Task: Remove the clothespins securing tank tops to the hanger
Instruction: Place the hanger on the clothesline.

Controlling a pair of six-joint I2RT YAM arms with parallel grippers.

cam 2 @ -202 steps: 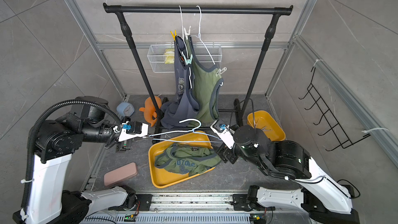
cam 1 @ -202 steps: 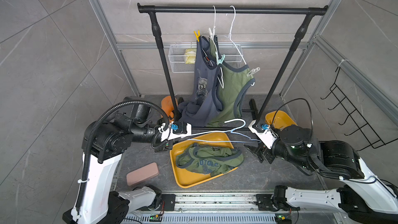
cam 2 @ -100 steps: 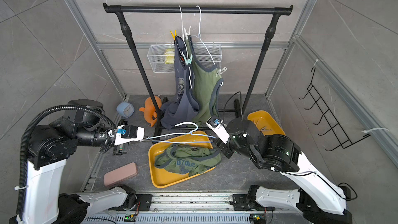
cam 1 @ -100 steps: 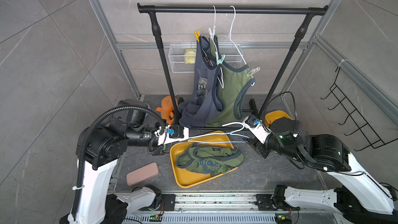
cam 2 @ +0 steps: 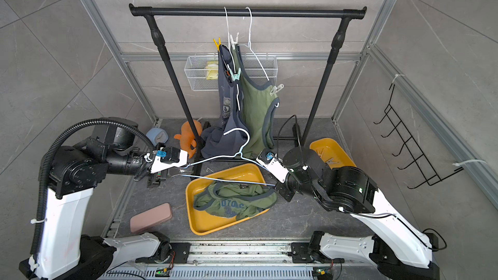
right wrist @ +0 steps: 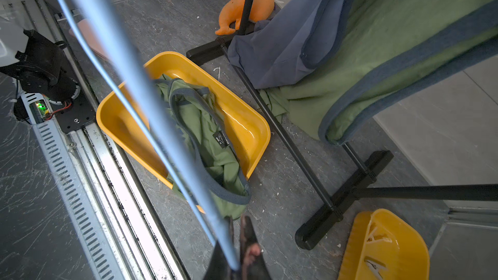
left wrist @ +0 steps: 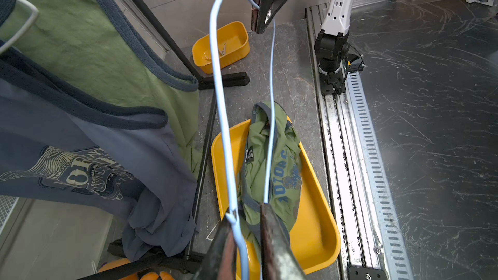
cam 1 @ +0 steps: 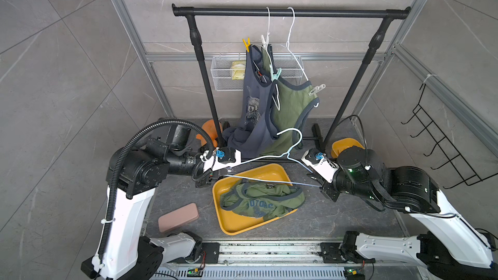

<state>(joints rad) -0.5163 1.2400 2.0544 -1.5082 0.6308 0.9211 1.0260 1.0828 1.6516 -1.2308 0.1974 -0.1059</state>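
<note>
Four small plastic clips are visible, a yellow clothespin [cam 1: 246, 43], a white clothespin [cam 1: 264, 46], a mint-green clothespin [cam 1: 275, 74] and a pale grey-white clothespin [cam 1: 318, 88]. All are clipped on the slate-blue printed tank top [cam 1: 252, 109] and the olive-green hanging tank top [cam 1: 289, 109] that dangle from the black metal garment rail [cam 1: 336, 13]. A second olive-green tank top with blue lettering [cam 1: 258, 203] lies crumpled, unpinned, in the large yellow plastic tray [cam 1: 229, 222]. Above it the bare light-blue wire hanger [left wrist: 217, 82] spans both arms. The right gripper [right wrist: 237, 222] is pinched tight on one end, while the left gripper [left wrist: 248, 210] has its jaws a little apart with the other end lying between them. One garment looks finished, and this reads as a handover of the empty hanger. Next, I judge, the left arm must draw clear without snagging the wire and the right must park the hanger; then a clip on the rail gets squeezed. The floor is a dark grey stone-look slab carrying a pink-brown oblong case [cam 1: 177, 216], an orange soft toy [cam 2: 188, 136] and a small yellow plastic bin [right wrist: 417, 251] of pale clips. Grey tiled walls and a white wire basket [cam 1: 229, 76] stand behind.
</note>
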